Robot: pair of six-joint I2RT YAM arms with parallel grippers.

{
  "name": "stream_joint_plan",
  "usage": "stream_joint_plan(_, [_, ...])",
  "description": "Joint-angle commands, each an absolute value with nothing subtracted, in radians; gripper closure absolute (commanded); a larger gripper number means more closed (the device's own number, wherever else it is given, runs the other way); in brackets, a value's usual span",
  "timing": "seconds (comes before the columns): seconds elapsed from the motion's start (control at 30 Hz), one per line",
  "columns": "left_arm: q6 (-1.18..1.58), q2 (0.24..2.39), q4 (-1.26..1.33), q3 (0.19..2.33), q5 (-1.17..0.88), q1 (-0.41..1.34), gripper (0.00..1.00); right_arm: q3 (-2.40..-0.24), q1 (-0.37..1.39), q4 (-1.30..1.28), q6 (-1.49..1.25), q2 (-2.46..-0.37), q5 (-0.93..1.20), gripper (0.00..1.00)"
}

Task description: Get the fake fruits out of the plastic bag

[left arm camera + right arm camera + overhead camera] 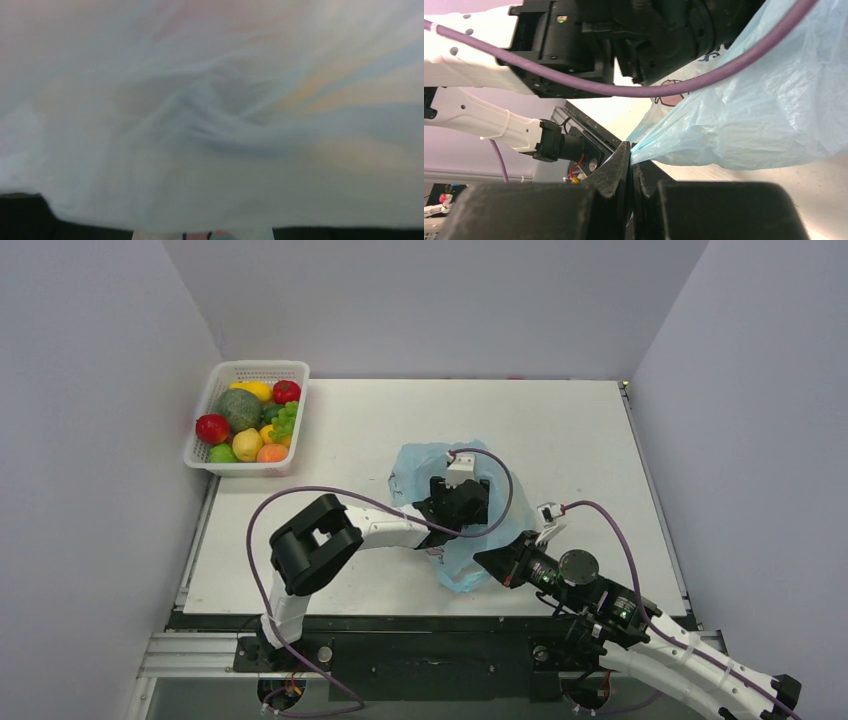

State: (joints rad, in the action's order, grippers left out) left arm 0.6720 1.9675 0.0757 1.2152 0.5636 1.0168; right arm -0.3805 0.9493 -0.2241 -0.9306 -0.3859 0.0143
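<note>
The light-blue plastic bag [418, 462] lies crumpled at the middle of the table. My left gripper [458, 502] is pushed down into the bag from the left, its fingers hidden by the film. The left wrist view is filled with blurred bag film [210, 125], with faint yellowish-orange tints at the right. No fruit from the bag shows plainly. My right gripper [484, 559] is at the bag's near end. In the right wrist view the gripper [631, 150] is shut on a drawn-out edge of the bag [764, 115].
A white lattice basket [232, 372] with several toy fruits stands at the table's far left corner. The left arm and its purple cable [634, 90] pass close over the bag. The table's front edge [400, 615] lies just behind my right gripper.
</note>
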Motion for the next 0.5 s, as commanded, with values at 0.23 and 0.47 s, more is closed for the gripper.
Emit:
stream_joint_plan(0.23, [0.563, 2.014, 0.367, 1.199, 0.660, 1.015, 0.53, -0.424, 0.946, -0.240, -0.915, -0.367, 0.016, 1.00])
stream_joint_plan(0.47, [0.545, 1.870, 0.395, 1.075, 0.736, 1.038, 0.90, -0.438, 0.945, -0.301, -0.876, -0.365, -0.044, 1.00])
